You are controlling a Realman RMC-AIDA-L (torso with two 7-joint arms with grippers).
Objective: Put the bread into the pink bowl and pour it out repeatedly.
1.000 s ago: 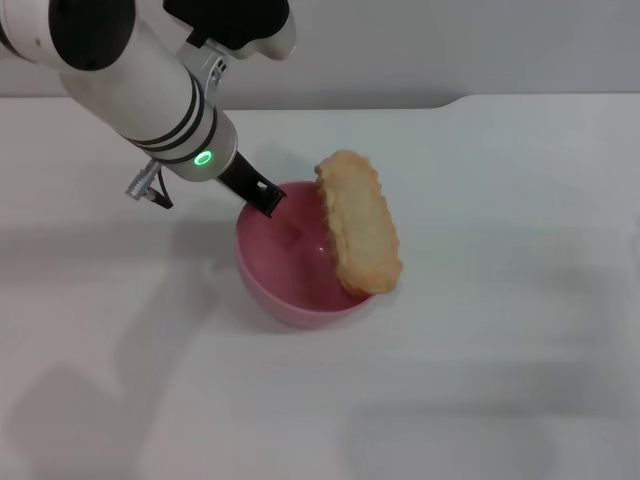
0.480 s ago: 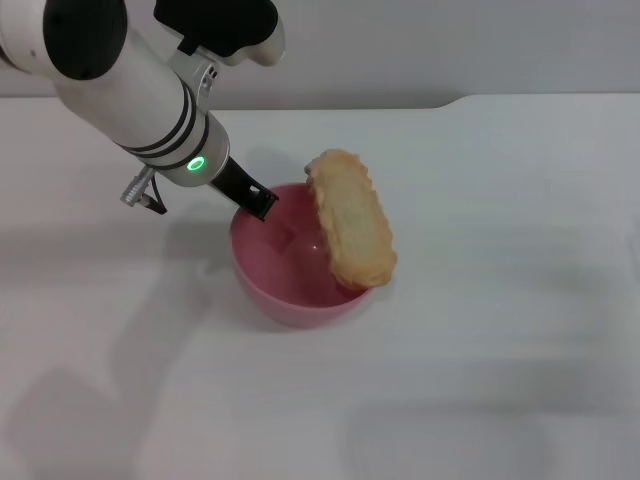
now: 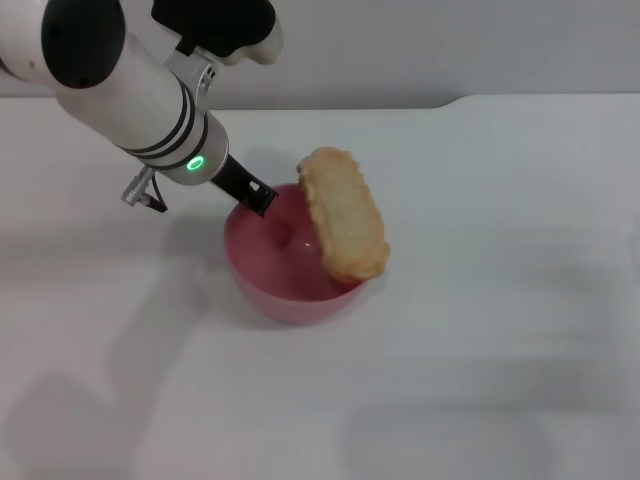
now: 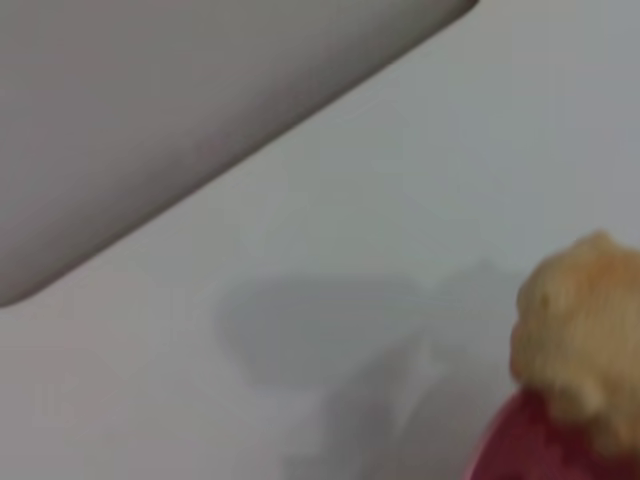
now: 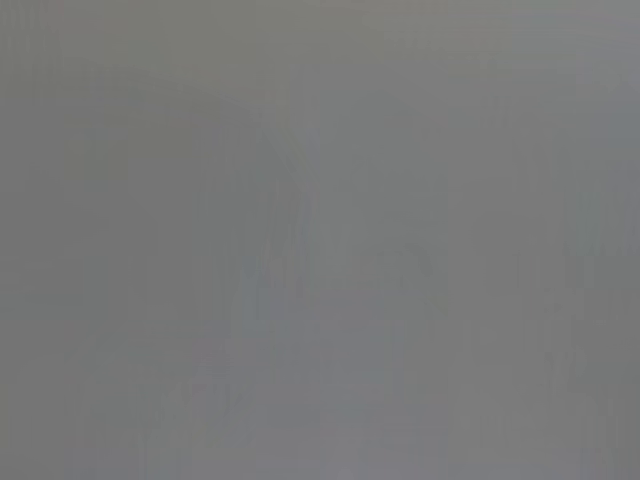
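The pink bowl (image 3: 268,268) stands on the white table in the head view. The bread (image 3: 343,215) leans tilted across the bowl's right rim, pale underside up, one end inside the bowl and the other sticking up past the rim. My left gripper (image 3: 258,196) is shut on the bowl's back-left rim, with one dark finger inside the bowl. In the left wrist view, one end of the bread (image 4: 585,340) shows above the bowl's rim (image 4: 520,445). My right gripper is out of view.
The white table (image 3: 500,300) stretches out on all sides of the bowl. Its back edge meets a grey wall (image 3: 450,40). The right wrist view shows only a plain grey surface.
The left gripper has drawn the bowl a little to the left and back, and the bread has moved along with it, still leaning on the right rim.
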